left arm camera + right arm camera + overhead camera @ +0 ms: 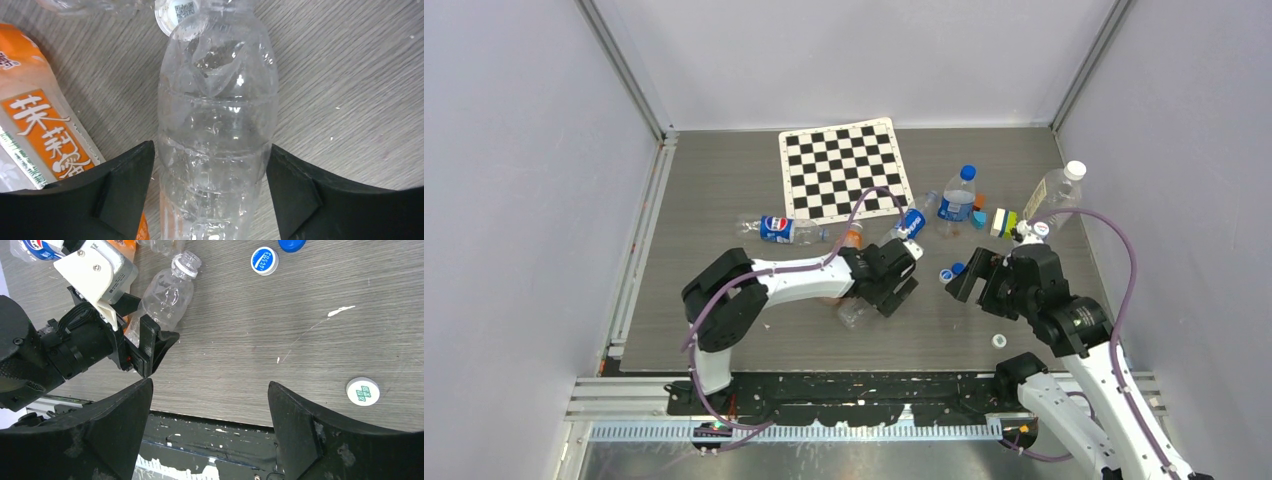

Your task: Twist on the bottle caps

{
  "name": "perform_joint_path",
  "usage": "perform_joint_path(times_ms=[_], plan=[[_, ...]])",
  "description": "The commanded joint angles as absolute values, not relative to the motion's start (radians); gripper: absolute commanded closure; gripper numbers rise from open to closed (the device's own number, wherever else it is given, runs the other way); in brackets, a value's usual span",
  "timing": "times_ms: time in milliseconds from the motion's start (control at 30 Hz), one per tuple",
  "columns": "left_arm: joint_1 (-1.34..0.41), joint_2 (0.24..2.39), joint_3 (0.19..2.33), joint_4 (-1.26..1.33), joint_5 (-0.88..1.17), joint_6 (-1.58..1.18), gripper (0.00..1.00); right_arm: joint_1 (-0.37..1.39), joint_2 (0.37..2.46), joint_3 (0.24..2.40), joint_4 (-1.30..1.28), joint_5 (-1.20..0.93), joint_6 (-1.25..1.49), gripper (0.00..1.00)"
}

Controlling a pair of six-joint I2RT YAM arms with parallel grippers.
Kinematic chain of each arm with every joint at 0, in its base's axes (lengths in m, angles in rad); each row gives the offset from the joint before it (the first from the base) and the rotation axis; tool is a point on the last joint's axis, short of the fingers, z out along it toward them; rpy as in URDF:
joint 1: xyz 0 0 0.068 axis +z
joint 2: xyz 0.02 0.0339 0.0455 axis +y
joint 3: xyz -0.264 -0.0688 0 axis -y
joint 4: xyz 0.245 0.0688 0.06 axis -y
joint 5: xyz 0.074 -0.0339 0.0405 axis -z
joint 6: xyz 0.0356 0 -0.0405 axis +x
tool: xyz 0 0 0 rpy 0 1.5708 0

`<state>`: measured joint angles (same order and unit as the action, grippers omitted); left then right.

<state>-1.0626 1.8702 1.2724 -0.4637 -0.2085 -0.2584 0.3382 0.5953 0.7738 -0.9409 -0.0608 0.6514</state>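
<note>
Orange-label bottle (45, 130) blocks room beside left claw (211, 147).

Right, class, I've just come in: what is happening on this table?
Two robot arms are at work. The left gripper has its open jaws either side of a clear uncapped bottle lying on the table. The right gripper hangs open and empty, with a white cap and a blue-and-white cap lying loose nearby.

A checkerboard mat (844, 170) lies at the far edge of the grey surface (724, 180). Bottles (789, 229) and loose caps (999, 341) lie nearer.
</note>
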Motion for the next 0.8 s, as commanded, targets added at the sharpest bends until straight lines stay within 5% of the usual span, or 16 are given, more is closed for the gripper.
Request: perform_joint_path(times_ms=[0, 200, 767], plan=[[-1.048, 1.86, 1.234, -0.36, -0.169, -0.283, 0.22, 0.336, 0.629, 0.79, -0.887, -0.035, 0.628, 0.09], [-1.048, 1.751, 1.139, -0.292, -0.166, -0.312, 0.39, 0.338, 0.711, 0.804, -0.862, -0.021, 0.639, 0.09], [-1.047, 1.074, 0.839, -0.145, -0.222, -0.16, 0.54, 0.387, 1.081, 0.957, -0.876, 0.193, 0.688, 0.11]])
